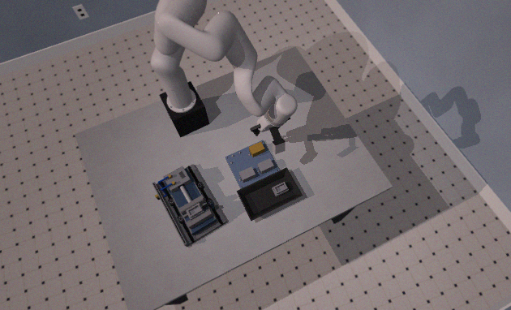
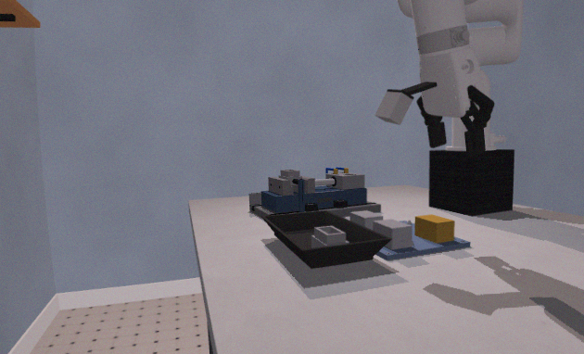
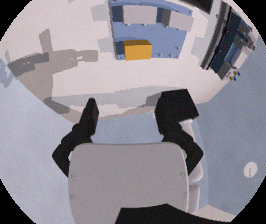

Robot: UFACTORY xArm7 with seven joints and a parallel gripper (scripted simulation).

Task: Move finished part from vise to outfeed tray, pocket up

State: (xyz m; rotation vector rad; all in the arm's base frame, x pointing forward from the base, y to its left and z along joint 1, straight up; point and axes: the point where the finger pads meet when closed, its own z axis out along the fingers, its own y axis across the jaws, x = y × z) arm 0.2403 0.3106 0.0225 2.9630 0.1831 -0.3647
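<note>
We found the gripper [image 1: 268, 135] hanging wide open and empty above the grey table [image 1: 130, 227], its two black fingers [image 2: 437, 132] spread apart well above the surface. In the top view it hovered just past the twelve o'clock edge of the blue fixture plate [image 1: 235, 159], which carried a yellow block [image 1: 259, 148] and two grey blocks [image 1: 266, 165]. The vise [image 1: 189, 199] sat at about eight o'clock from the gripper, well apart from it, and a grey pocketed part [image 1: 195, 210] rested between its jaws. The black outfeed tray [image 1: 251, 200] lay touching the plate's six o'clock side, at three o'clock from the vise. Another grey part with its pocket up [image 1: 281, 187] lay flat on the tray's floor. The white arm [image 1: 244, 77] bent down from its black pedestal [image 1: 187, 126], which stood at ten o'clock from the gripper.
</note>
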